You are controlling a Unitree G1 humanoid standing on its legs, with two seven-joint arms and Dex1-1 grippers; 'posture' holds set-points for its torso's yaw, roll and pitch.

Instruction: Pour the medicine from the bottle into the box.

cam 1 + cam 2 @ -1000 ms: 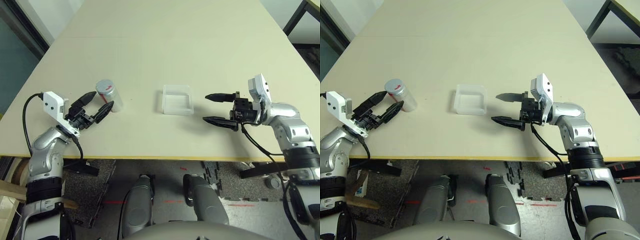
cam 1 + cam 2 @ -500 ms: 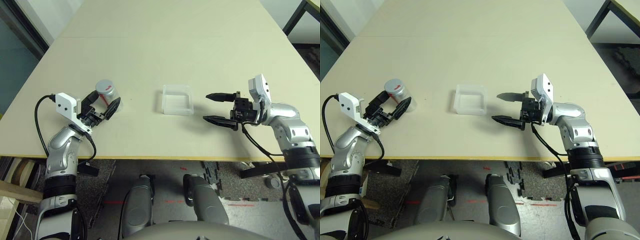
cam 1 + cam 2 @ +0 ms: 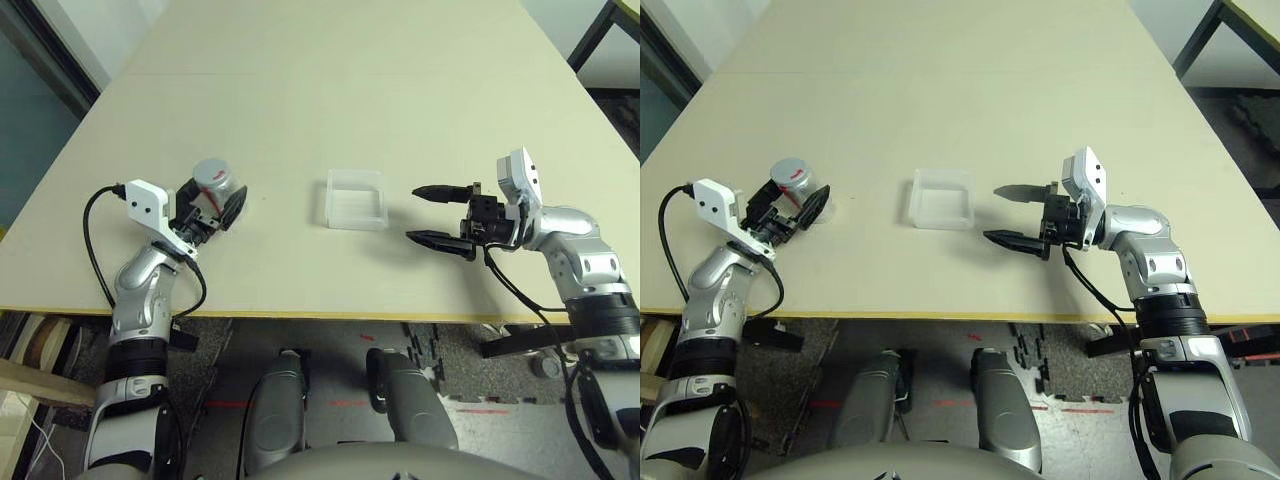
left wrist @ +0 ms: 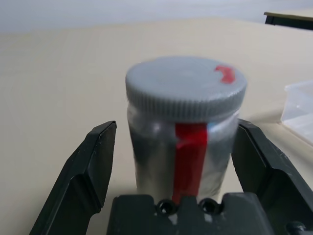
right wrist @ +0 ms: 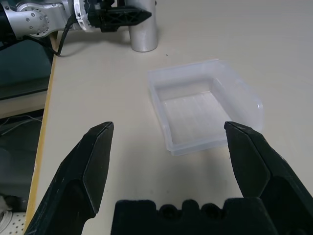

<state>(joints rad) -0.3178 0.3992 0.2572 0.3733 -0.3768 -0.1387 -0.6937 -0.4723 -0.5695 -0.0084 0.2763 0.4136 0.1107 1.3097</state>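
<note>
Step in hand: reaching for the bottle (image 3: 217,187) — the grasp itself is not yet made, by the look of it.
Left gripper (image 4: 171,161): jaws spread, one finger on each side of the bottle's body; a gap shows between each finger and the wall, so it brackets the bottle without squeezing it.
Bottle: upright on the table (image 3: 330,90) near the robot's left, well apart from the box (image 3: 355,198); its grey cap (image 4: 186,88) with the red mark sits on the neck, and a red stripe runs down the label.
Medicine: not visible — presumably inside the capped bottle.
Box: open side up at mid-table, between the two arms, with nothing visible inside it.
Right gripper (image 3: 438,214): jaws wide apart, holding nothing, hovering just beside the box on the robot's right and pointing at it.
Next move calls for: closing the left fingers squarely on the bottle's body below the cap, firmly enough to lift.
Likely snag: the cap has to come off before any pouring — probably work for the free right gripper.
</note>
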